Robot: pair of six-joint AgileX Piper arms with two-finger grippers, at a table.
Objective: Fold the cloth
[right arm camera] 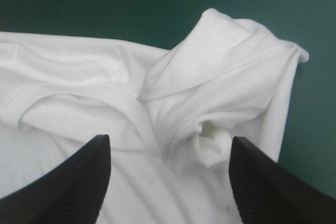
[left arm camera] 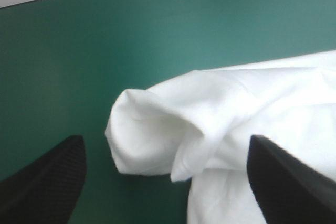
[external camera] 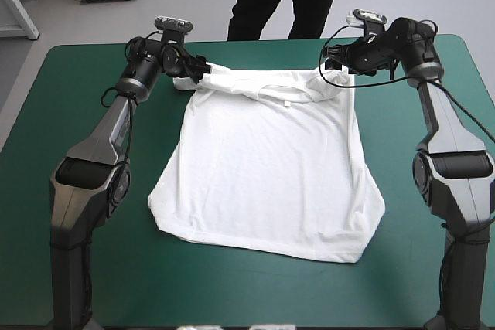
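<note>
The white, short-sleeved cloth T-shirt (external camera: 271, 175) lies spread flat mid-table on the teal-green cover (external camera: 232, 287), hem at the near side and collar at the far side, so the fold itself looks not yet begun. At its crumpled far corners, the left gripper (left arm camera: 167, 141) and the right gripper (right arm camera: 170, 139) stand with black fingers spread apart, pinching nothing. Next, I judge, each must close on its shoulder and carry it toward the near hem.

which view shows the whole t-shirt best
The high view: the T-shirt lies spread flat on the teal-green cover, hem to collar in sight. The left wrist view shows only one bunched sleeve; the right wrist view shows only the other sleeve and part of the collar.
</note>
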